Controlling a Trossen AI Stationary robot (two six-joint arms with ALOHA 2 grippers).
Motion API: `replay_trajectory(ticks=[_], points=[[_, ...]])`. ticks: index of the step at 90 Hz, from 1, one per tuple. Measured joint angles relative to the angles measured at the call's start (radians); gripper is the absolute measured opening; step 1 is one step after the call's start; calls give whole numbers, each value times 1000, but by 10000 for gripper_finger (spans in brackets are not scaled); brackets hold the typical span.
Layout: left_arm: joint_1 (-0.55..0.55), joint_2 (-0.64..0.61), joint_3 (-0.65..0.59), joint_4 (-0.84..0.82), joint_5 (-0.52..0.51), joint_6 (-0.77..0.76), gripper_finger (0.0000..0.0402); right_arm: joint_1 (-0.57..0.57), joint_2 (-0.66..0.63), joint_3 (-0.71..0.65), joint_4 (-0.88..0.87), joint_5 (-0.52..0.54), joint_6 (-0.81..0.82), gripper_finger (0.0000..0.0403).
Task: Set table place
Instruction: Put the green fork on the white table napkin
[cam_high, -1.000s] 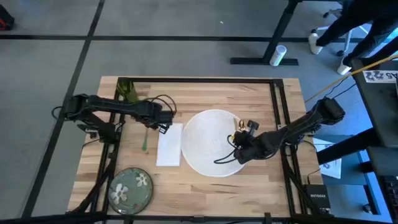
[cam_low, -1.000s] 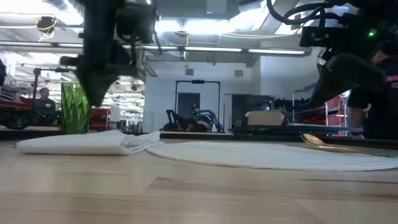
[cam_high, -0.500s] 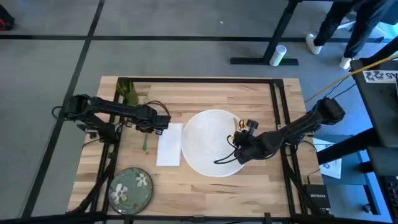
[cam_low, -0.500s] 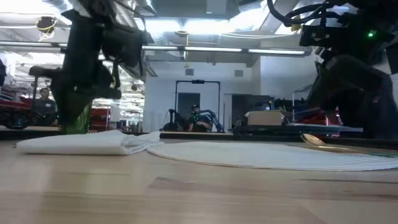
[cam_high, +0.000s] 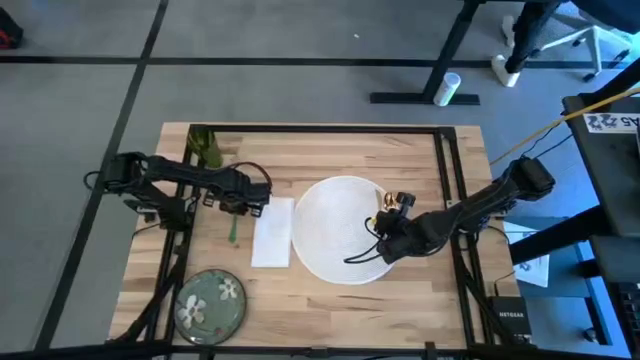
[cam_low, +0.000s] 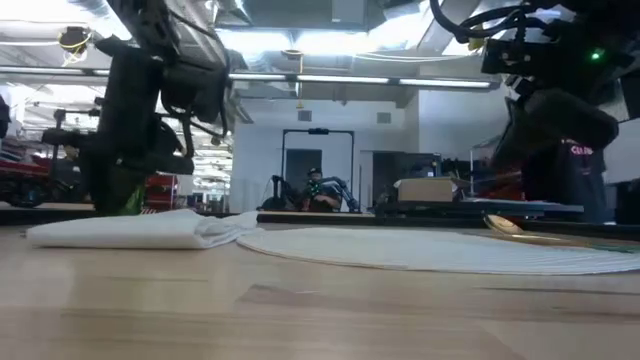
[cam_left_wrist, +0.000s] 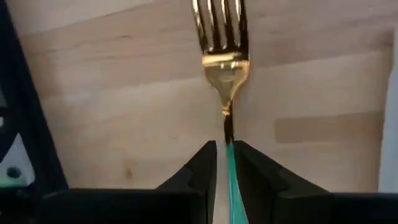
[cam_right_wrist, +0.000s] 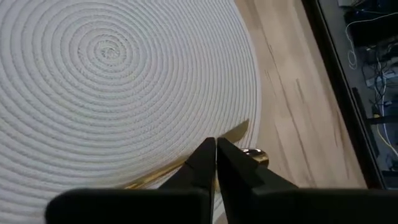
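Far out from the left jaws (cam_high: 232, 207), toward the bench (cam_high: 330, 300) corner: green floral plate (cam_high: 211, 301), lying unused, not yet on the mat. Off beyond the left arm, at the far edge: green cup (cam_high: 204, 147), upright, also waiting. Directly under the left jaws: fork (cam_left_wrist: 222, 56), gold tines and neck pointing forward past the fingertips, green handle running back between the two dark fingers (cam_left_wrist: 202, 165). Nearly closed around that handle, a thin slot only, so gripping the fork or just about to; lifted or flat on the wood, impossible to tell. Held by the handle end, probably so the tines keep pointing away along the napkin side. Just beside the left jaws, toward the centre: white napkin (cam_high: 272, 232), folded long, touching the mat edge, likely meant as the fork's bed.

Then the round white woven placemat (cam_high: 335, 225), centred, a gold knife on it, ready for the plate. At its outer edge, right under the right jaws (cam_right_wrist: 216, 163): gold utensil (cam_right_wrist: 239, 129), lying half on the mat rim, half toward bare wood. Right jaws shut to a hairline, tips together above the utensil, seemingly holding nothing; contact with it not clear.
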Motion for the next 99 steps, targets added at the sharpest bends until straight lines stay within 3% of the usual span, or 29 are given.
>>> replay_trajectory(ticks=[27, 49, 70, 84, 99], points=[[43, -3, -51, 93, 16, 73, 40, 0, 0, 0, 0, 0, 0, 1], [30, 3, -3, -75, 6, 171, 5, 0, 0, -1, -2, 9, 0, 1], [29, 1, 113, -140, 124, 196, 1, 0, 0, -1, -7, 26, -10, 1], [-7, 1, 213, -125, 160, 149, 0, 0, 0, -1, -8, 23, -63, 1], [-70, 0, 276, -19, 156, -20, 0, 0, 0, -1, -38, 17, -88, 1]])
